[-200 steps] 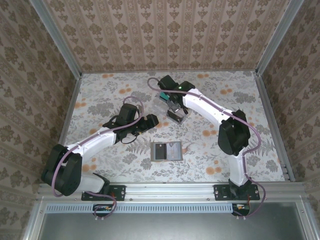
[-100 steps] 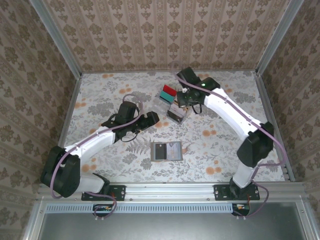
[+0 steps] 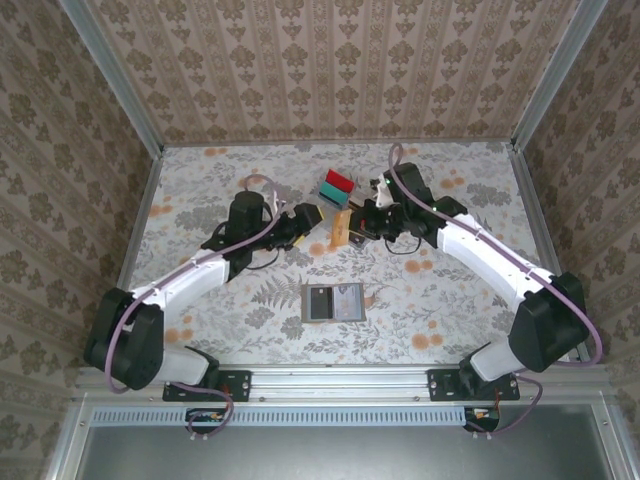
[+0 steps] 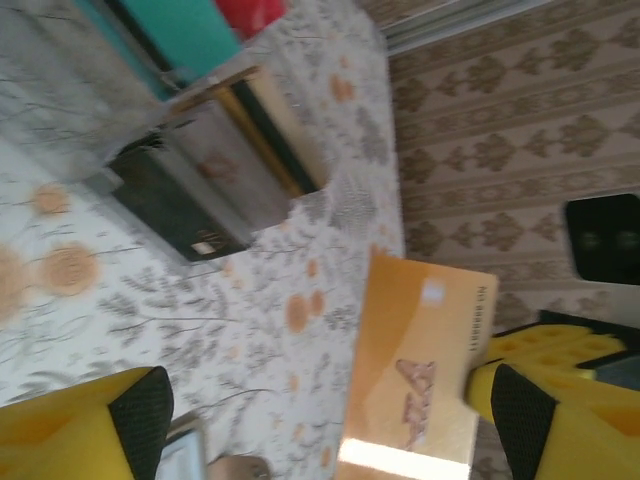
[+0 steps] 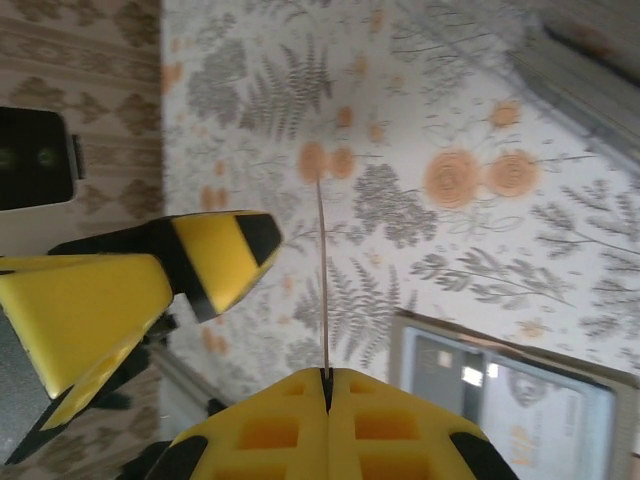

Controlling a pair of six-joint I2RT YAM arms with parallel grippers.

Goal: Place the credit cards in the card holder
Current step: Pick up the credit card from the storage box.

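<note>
My right gripper (image 3: 358, 222) (image 5: 325, 375) is shut on a tan-orange credit card (image 3: 341, 228) (image 4: 420, 370), held upright above the table and seen edge-on (image 5: 322, 270) in the right wrist view. My left gripper (image 3: 308, 217) (image 4: 325, 405) is open and faces the card's flat side. The card is close to its right-hand finger (image 4: 520, 410); I cannot tell whether they touch. The grey-brown card holder (image 3: 333, 301) (image 5: 510, 400) lies unfolded on the table nearer the bases. Red (image 3: 340, 179), teal (image 4: 190, 30) and dark (image 4: 180, 215) cards stand in a rack.
The clear slotted rack (image 3: 337, 190) (image 4: 230, 160) stands just beyond both grippers at mid-table. Patterned walls and a metal frame (image 3: 140, 215) enclose the floral tabletop. The left gripper's yellow fingers (image 5: 220, 255) are beside the card in the right wrist view.
My right gripper left the rack, swung right and came back holding the tan-orange card upright. My left gripper moved up and right towards the card.
</note>
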